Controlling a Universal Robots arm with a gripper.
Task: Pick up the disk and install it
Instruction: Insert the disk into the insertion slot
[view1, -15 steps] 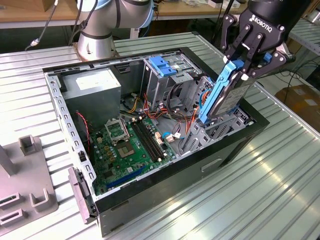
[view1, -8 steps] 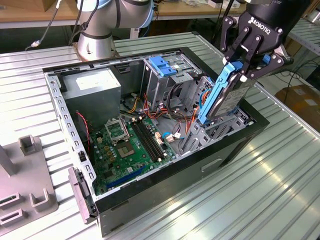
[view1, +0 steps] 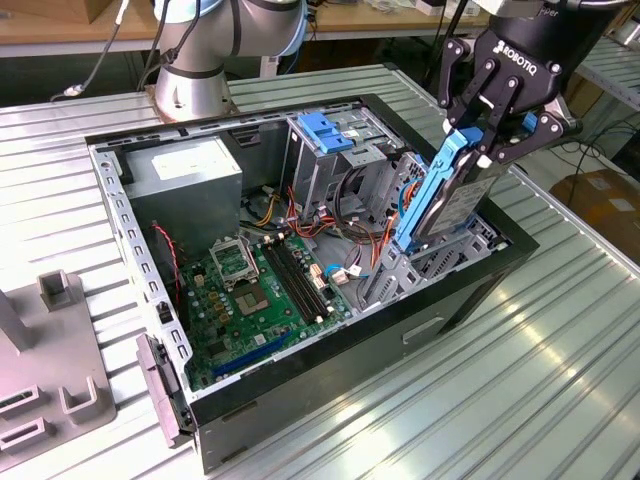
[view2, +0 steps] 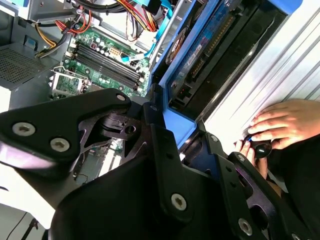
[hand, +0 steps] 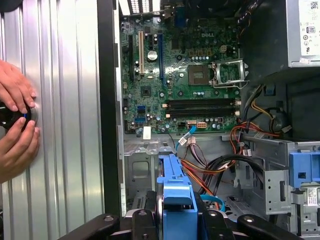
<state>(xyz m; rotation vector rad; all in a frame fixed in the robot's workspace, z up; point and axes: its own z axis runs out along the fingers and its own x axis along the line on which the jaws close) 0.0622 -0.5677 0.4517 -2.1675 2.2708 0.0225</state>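
The disk (view1: 447, 195), a grey drive in a blue carrier frame, stands steeply tilted over the drive bay at the exterior view's right end of the open computer case (view1: 480, 275). My gripper (view1: 482, 138) is shut on its upper end from above. The disk's lower end reaches down among the bay's metal brackets, and I cannot tell whether it touches them. The second wrist view has the disk's (view2: 210, 47) blue edge and connector side running out from between my black fingers (view2: 165, 150). The blue carrier (hand: 177, 192) also rises from between the fingers in the first wrist view.
Inside the case lie the green motherboard (view1: 255, 290), a grey power-supply box (view1: 185, 175), a metal drive cage with a blue clip (view1: 325, 130), and orange and blue cables (hand: 210, 167). A person's hands (hand: 17, 125) rest on the ribbed table beside the case. A grey fixture (view1: 50, 370) stands at the exterior view's left.
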